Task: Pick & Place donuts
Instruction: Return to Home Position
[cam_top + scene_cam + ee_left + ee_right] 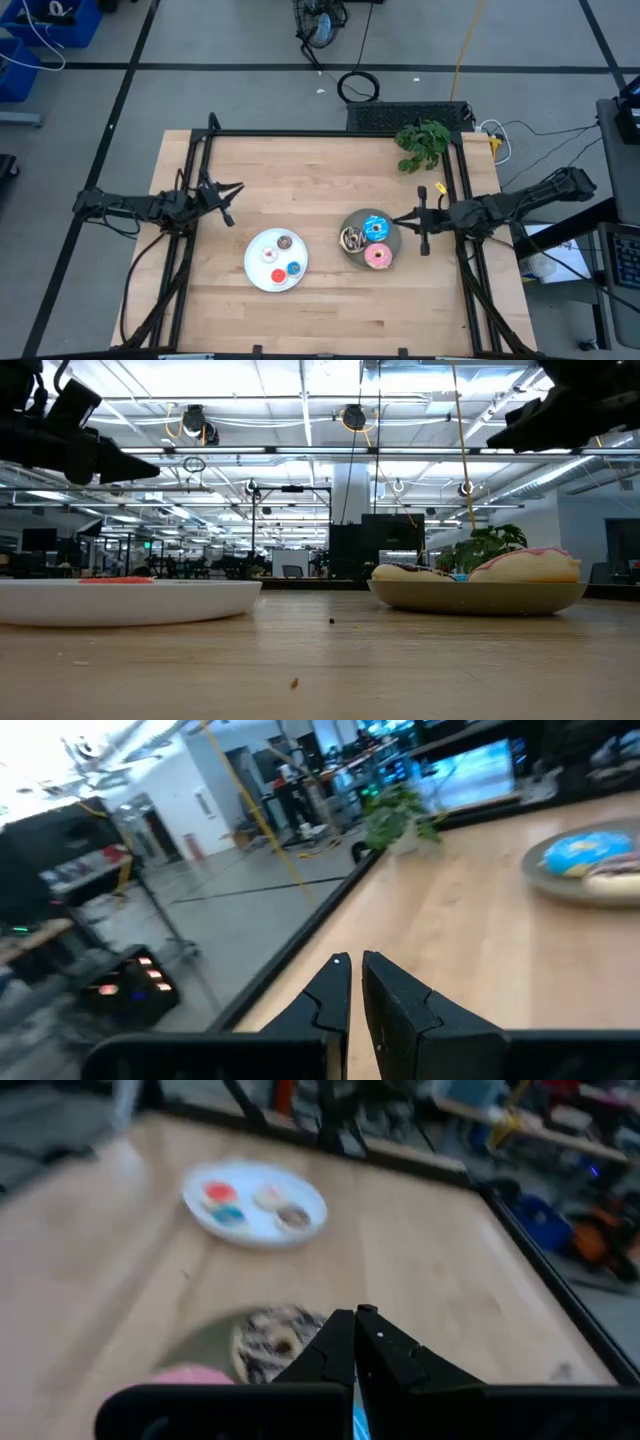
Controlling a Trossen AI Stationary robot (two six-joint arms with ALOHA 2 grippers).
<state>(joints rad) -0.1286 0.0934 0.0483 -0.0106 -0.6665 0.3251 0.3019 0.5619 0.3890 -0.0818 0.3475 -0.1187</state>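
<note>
On the white plate (262,281) lie the small donuts: brown (285,242), white (269,254), red (278,276) and blue (294,268). The grey plate (397,242) carries a chocolate sprinkled donut (352,238), a blue sprinkled donut (376,227) and a pink donut (378,257). My left gripper (232,190) (353,960) hovers by the table's left side, level, shut and with nothing in it. My right gripper (397,221) (358,1312) hangs just right of the grey plate, above its rim, shut on nothing.
A potted green plant (423,143) stands at the far right corner. Black frame rails (200,180) run along the table's left, right and far sides. Bare wood lies between the two plates and along the near edge.
</note>
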